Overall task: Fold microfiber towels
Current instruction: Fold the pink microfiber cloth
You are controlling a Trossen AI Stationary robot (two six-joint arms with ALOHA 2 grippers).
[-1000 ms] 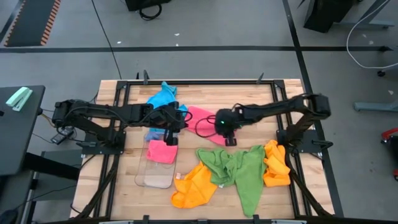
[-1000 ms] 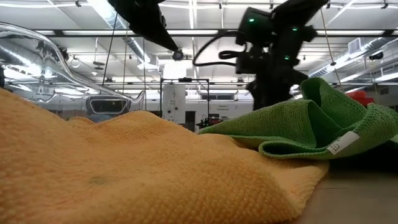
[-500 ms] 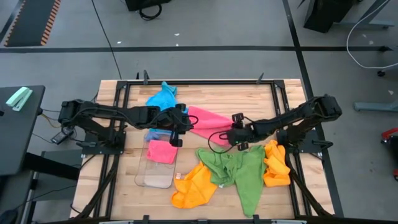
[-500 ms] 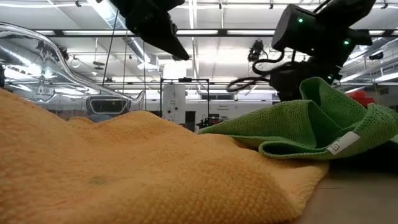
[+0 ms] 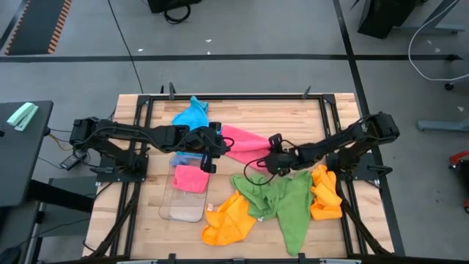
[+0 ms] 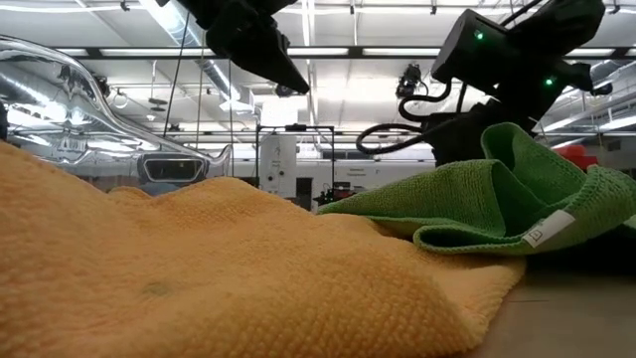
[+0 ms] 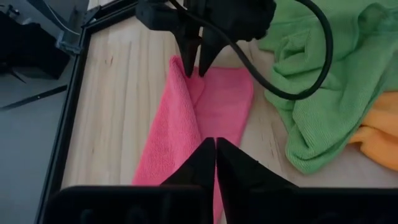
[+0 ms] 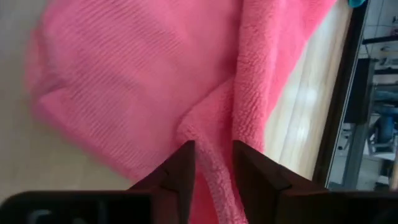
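A: What is the pink fleecy microfiber towel (image 5: 243, 139) doing?

B: It lies between the two arms at mid-table, creased lengthways into a soft ridge. The left gripper (image 7: 215, 151) has its fingers pinched together in the air above one end; the right gripper (image 8: 214, 163) has its fingers narrow around a raised fold of the nubbly pile at the other end.

A: And the other cloths?

B: A rumpled green microfiber towel (image 5: 282, 199) sits just beside the pink one, toward the front, with crumpled orange microfiber towels (image 5: 229, 218) on either side of it. A sky-blue microfiber towel (image 5: 192, 115) is bunched at the back, and a second, folded pink towel (image 5: 190, 178) rests on a clear plastic tray (image 5: 183, 207).

A: The surface?

B: A pale plank table (image 5: 286, 117) inside a black metal frame (image 5: 234, 96) — bare wood shows at the back right. Beyond it, grey floor and, in the low view, long ceiling lights.
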